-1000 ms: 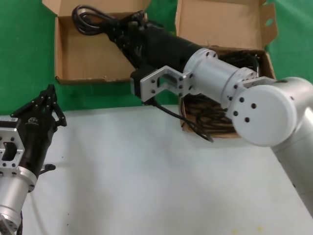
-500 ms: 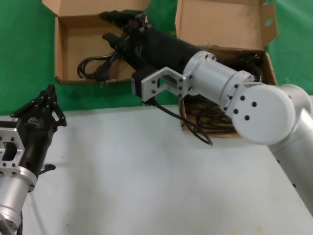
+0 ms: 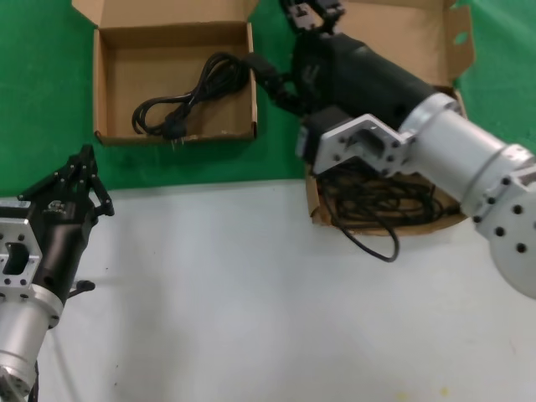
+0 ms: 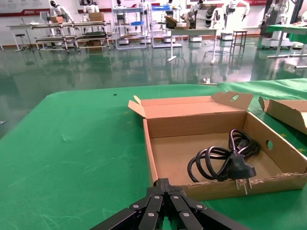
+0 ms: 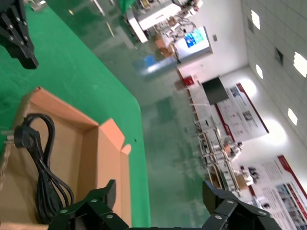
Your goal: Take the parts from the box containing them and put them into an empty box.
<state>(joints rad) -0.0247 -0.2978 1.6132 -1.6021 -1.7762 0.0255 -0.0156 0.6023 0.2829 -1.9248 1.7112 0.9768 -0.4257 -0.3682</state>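
One thin black power cord [image 3: 191, 99] lies looped in the smaller cardboard box [image 3: 176, 134] at the back left. It also shows in the left wrist view [image 4: 224, 158] and the right wrist view [image 5: 42, 165]. Several more cords [image 3: 377, 199] fill the larger box, whose tall notched flap [image 3: 385, 42] stands behind; the loop over its front edge is my right arm's own cable. My right gripper [image 3: 314, 12] is open and empty, raised at the back between the two boxes [image 5: 160, 191]. My left gripper [image 3: 84, 155] is shut and empty, parked low at the front left [image 4: 165, 184].
The smaller box stands on green cloth [image 3: 50, 92] behind the white table top [image 3: 251, 293]; the larger one reaches onto the table top. My right arm's silver forearm [image 3: 452, 159] reaches over the larger box. The smaller box [image 4: 168, 153] stands just ahead of my left gripper.
My right gripper carried a cord over the smaller box, let it drop inside, then drew away to the right and back, open. The left arm has not moved.
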